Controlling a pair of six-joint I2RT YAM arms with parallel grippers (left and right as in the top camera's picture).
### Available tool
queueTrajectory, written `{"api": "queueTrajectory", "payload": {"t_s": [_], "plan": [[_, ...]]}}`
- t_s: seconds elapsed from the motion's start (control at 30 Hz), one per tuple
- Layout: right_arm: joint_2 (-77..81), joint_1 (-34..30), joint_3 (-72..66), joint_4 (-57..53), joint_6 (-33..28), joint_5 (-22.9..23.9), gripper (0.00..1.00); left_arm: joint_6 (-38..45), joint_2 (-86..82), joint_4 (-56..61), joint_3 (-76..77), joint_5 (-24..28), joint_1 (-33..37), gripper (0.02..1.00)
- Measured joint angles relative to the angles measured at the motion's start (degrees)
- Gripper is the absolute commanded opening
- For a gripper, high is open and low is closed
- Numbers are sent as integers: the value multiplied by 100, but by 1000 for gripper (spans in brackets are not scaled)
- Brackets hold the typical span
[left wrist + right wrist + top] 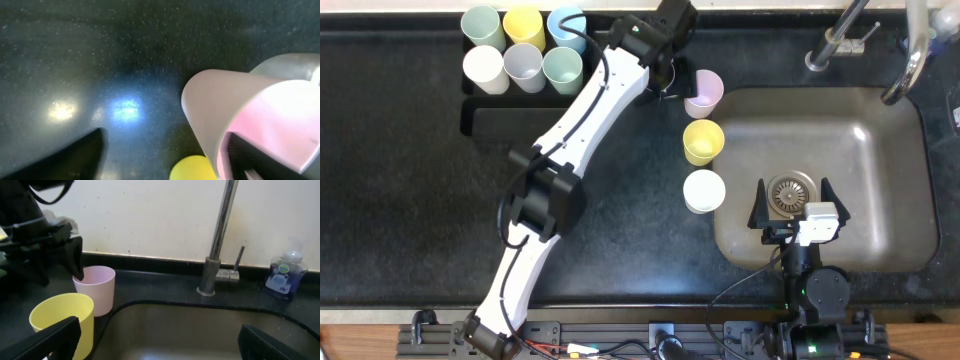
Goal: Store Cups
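Picking up the pink cup (704, 92) is the step in hand: the left jaws stand wide open astride its wall, one finger (245, 155) inside the mouth, the other outside, gripping nothing yet. The cup stands upright on the worktop (400, 200) at the sink (880, 150) rim, next to the yellow cup (703, 141). Next, I judge, the jaws must pinch the wall, lift, and carry it to the tray (470, 118) — probably nesting it in a cup there. The right jaws hang open and empty over the sink.
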Motion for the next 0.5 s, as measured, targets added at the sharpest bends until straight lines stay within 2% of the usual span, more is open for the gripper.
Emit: {"api": "queueTrajectory", "payload": {"t_s": [0.33,0.5], "plan": [[0,0,0,0,0,0,998,31,31,31,621,-173,42,36],[0,0,0,0,0,2,998,-15,-909,-822,717,-407,560,36]]}}
